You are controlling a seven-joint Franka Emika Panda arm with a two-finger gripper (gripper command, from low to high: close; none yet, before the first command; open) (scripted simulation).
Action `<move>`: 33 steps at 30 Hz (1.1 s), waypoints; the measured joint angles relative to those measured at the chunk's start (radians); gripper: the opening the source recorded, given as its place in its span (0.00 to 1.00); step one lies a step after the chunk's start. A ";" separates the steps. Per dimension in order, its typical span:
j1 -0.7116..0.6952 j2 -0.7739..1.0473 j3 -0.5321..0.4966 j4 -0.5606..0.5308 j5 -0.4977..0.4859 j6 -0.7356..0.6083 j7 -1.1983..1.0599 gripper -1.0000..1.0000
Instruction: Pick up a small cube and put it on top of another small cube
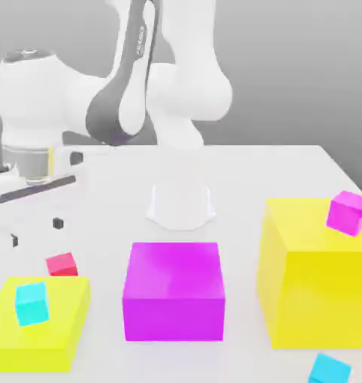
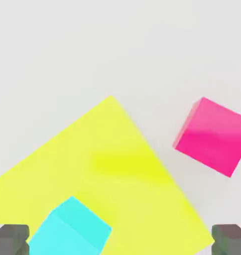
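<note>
The small red cube (image 1: 62, 263) rests on the white table just behind a low yellow block (image 1: 42, 322). A small cyan cube (image 1: 31, 302) sits on top of that block. My gripper (image 1: 36, 232) hovers above the table a little behind the red cube, toward the exterior view's left, open and holding nothing. Its dark fingertips (image 1: 58, 223) stand wide apart. The hand view looks down on the red cube (image 2: 212, 135), the yellow block (image 2: 112, 169) and the cyan cube (image 2: 67, 230), with the open gripper (image 2: 120, 241) framed by two fingertips (image 2: 10, 239).
A big magenta block (image 1: 173, 290) stands at the centre front. At the exterior view's right a tall yellow block (image 1: 315, 284) carries a small magenta cube (image 1: 349, 212). Another cyan cube (image 1: 330, 369) lies at the front right. The arm's white base (image 1: 180, 202) stands behind.
</note>
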 joint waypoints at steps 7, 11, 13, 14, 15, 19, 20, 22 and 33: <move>-0.064 0.166 -0.030 -0.048 -0.011 0.127 0.219 0.50; -0.029 0.309 -0.070 -0.024 -0.048 0.243 0.250 0.50; -0.016 0.343 -0.083 -0.019 -0.052 0.272 0.253 0.00; -0.016 0.343 -0.083 -0.019 -0.052 0.272 0.253 0.00; -0.016 0.343 -0.083 -0.019 -0.052 0.273 0.253 0.00; -0.012 0.350 -0.088 -0.017 -0.051 0.280 0.252 0.00; -0.016 0.327 -0.081 -0.021 -0.046 0.261 0.249 0.00; -0.026 0.265 -0.067 -0.032 -0.028 0.210 0.236 0.00; -0.004 0.081 0.009 0.119 0.015 -0.124 0.118 0.00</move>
